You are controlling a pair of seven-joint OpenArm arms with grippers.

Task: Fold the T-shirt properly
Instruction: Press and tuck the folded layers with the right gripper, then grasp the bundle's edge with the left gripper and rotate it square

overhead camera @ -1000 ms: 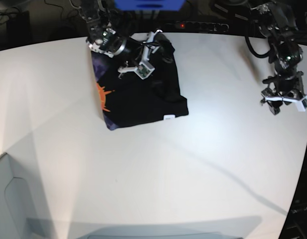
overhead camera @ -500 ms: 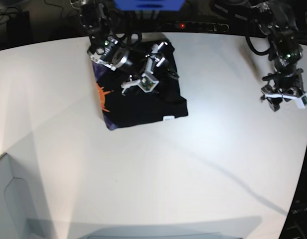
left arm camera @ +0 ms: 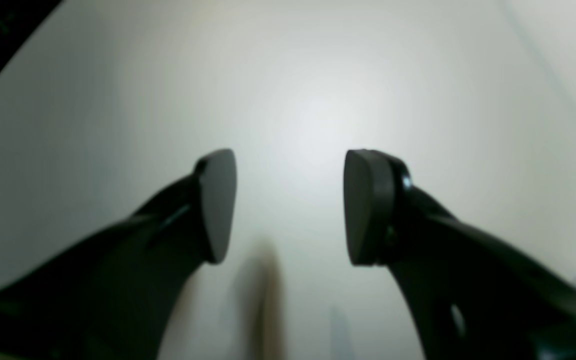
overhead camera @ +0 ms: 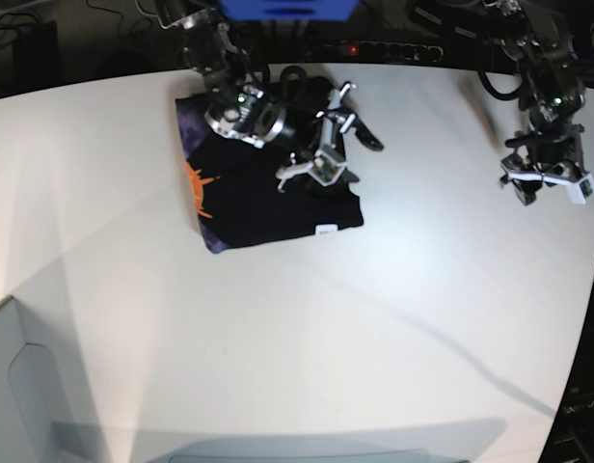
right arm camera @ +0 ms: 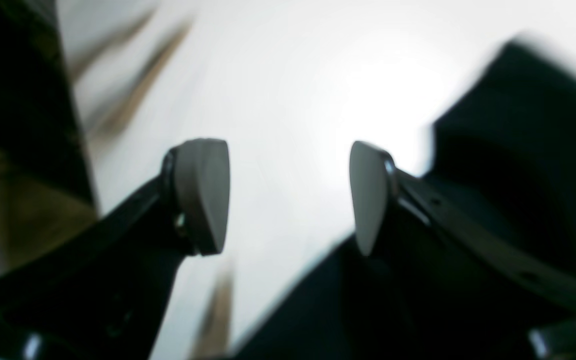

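Observation:
The black T-shirt (overhead camera: 254,198) lies folded in a compact rectangle at the back left of the white table (overhead camera: 307,328). An orange-and-purple print (overhead camera: 197,189) shows along its left edge and a small white tag (overhead camera: 326,230) at its front right corner. My right gripper (overhead camera: 361,120) is open and empty, hovering over the shirt's right edge. In the blurred right wrist view its jaws (right arm camera: 288,195) stand apart over bare table, with black cloth (right arm camera: 518,150) to the right. My left gripper (overhead camera: 525,188) is open and empty over bare table at the far right; the left wrist view (left arm camera: 288,205) shows nothing between its jaws.
Dark equipment and cables (overhead camera: 384,48) run along the table's back edge. A grey-white panel (overhead camera: 17,395) stands at the front left corner. The table's curved right edge (overhead camera: 591,289) lies close to the left arm.
My right gripper has swung rightward across the shirt, from over its upper middle to its right edge. The shirt stays folded. My left gripper has barely moved.

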